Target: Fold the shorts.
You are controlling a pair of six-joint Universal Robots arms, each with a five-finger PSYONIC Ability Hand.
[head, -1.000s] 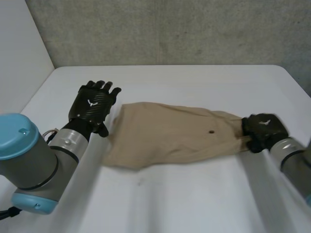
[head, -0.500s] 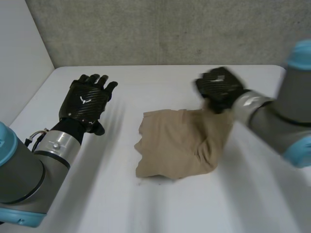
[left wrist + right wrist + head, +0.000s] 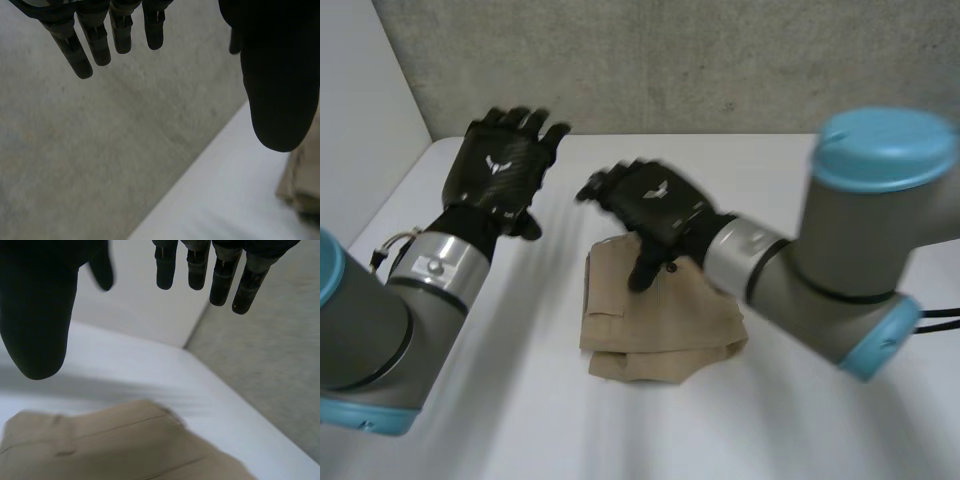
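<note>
Hands first: my right hand [image 3: 655,205] hangs over the far edge of the shorts [image 3: 665,320], fingers loose and spread, thumb pointing down toward the cloth. From the head view I cannot tell whether the thumb touches the fabric. In the right wrist view the fingers [image 3: 197,270] are straight and apart from the thumb. Nothing is held between them, and the tan cloth lies under the palm. The shorts sit folded into a compact bundle near the middle of the white tabletop [image 3: 800,420], with stacked layers showing along the near edge. My right arm [image 3: 840,260] reaches in from the right, its forearm passing over the bundle's far right corner. My left hand [image 3: 498,175] is raised at the far left, well apart from the shorts, fingers straight and fanned out, holding nothing. In the left wrist view its thumb stands apart from the fingers. One edge of the folded shorts lies on the tabletop just beyond the thumb. A grey wall [image 3: 720,60] stands behind the tabletop's far edge.
</note>
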